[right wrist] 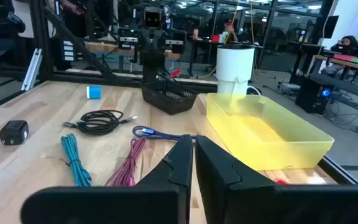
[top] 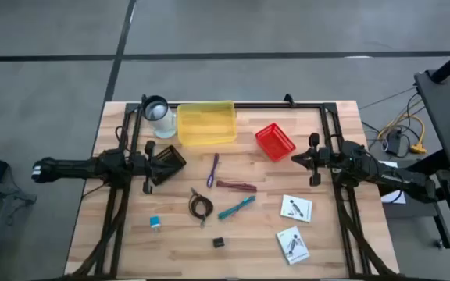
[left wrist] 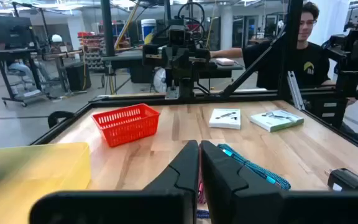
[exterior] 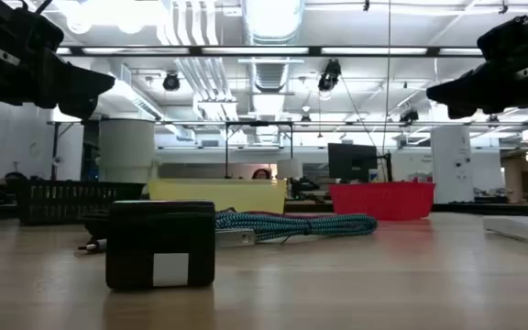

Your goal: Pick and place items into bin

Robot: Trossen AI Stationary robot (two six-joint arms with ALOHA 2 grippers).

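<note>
Both grippers hover above the table, shut and holding nothing. My left gripper (top: 153, 165) (left wrist: 199, 167) is at the left side, beside a black mesh basket (top: 168, 159). My right gripper (top: 297, 159) (right wrist: 192, 160) hangs at the right, near the red basket (top: 275, 141). Lying flat between them are a purple cord (top: 212, 169), a maroon strip (top: 236, 186), a teal braided cord (top: 237, 207), a black coiled cable (top: 201, 205), a tiny blue-white piece (top: 155, 223), a small black cube (top: 218, 243) and two white printed cards (top: 296, 208) (top: 292, 244). The yellow bin (top: 206, 122) stands at the far edge.
A white cup (top: 158, 115) stands left of the yellow bin. Black frame rails (top: 342, 195) run along both table sides. A person (left wrist: 294, 46) sits beyond the table's right side. Bare wood (top: 178, 254) lies along the near edge.
</note>
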